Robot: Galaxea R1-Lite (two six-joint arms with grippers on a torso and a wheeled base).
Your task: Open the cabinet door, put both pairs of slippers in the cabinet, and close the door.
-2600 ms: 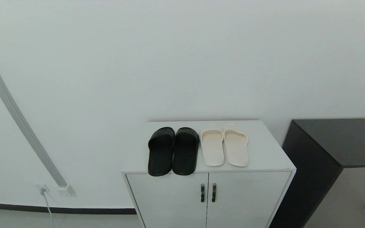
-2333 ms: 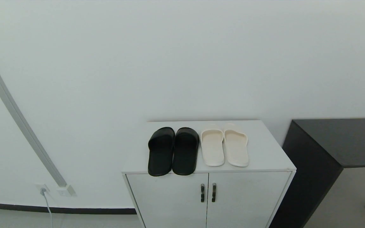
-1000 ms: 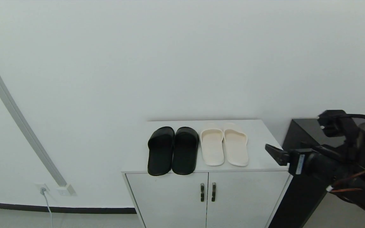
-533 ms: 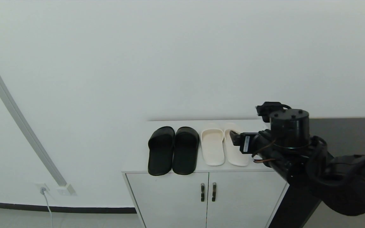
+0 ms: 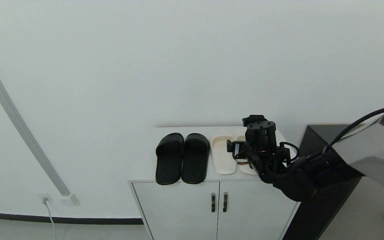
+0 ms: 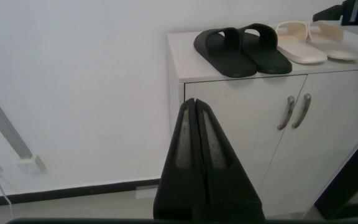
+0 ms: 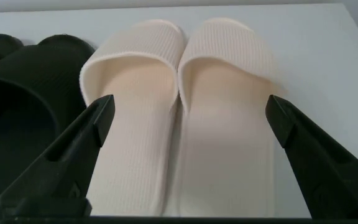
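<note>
Cabinet (image 5: 178, 213) comes first: it is white, it is stood against the wall, and both of its doors are shut. A dark cabinet (image 5: 312, 220) is seen just beside it on the right.

Two pairs of slippers are laid side by side on the white cabinet's top, with toes pointed to the back edge. The black slippers (image 5: 178, 160) are put on the left half, and their heels are poked a bit over the front edge. The cream slippers (image 5: 223, 160) are put just beside them, right of the middle, with heels near the front edge.

The right gripper (image 7: 189, 106) is held at the cream slippers. Its fingers are spread wide, one on each side of the pair, and nothing is pinched. The left gripper (image 6: 195, 102) is held low in front of the white cabinet, well apart from it, with its fingers pressed together on nothing.

Two small dark handles (image 5: 213, 202) are set side by side where the doors meet.
</note>
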